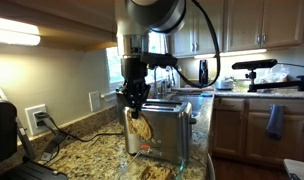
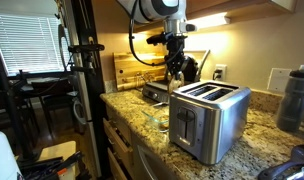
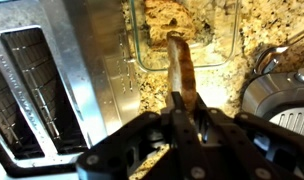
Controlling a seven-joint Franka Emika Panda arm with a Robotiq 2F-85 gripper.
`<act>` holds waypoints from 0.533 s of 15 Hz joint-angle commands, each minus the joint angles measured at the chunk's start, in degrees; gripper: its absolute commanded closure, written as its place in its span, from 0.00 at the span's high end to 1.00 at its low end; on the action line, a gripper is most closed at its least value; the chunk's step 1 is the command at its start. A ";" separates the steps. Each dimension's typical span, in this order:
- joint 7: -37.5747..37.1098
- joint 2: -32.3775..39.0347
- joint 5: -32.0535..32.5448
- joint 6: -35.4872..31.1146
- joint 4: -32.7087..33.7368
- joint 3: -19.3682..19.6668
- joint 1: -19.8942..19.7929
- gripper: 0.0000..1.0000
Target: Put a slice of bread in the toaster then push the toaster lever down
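Gripper [image 3: 179,102] clamped on the slice of bread [image 3: 179,68], dangling it edge-on just beside the long face of the toaster [image 3: 92,70], roughly parallel to the slots [image 3: 27,90] and seemingly below them, so up and across looked the call!

We note a brushed-silver toaster [image 2: 214,125], a golden-brown slice of bread [image 3: 180,68] — and a tan-and-brown speckled granite countertop [image 2: 127,103].

Home kitchen: granite countertop [image 1: 87,140], wooden cabinets [image 1: 254,22], toaster [image 2: 210,120], wall outlet [image 1: 36,118].
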State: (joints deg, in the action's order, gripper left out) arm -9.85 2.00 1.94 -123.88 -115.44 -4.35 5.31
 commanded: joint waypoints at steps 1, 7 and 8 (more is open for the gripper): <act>1.52 -2.51 1.27 3.45 1.67 0.74 -1.01 0.05; 2.55 -3.43 2.65 6.00 5.69 1.94 -2.54 0.05; 2.79 -3.65 2.92 6.49 6.11 2.18 -2.76 0.05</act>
State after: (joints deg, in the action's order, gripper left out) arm -8.42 0.45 3.62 -120.39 -110.02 -2.77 3.34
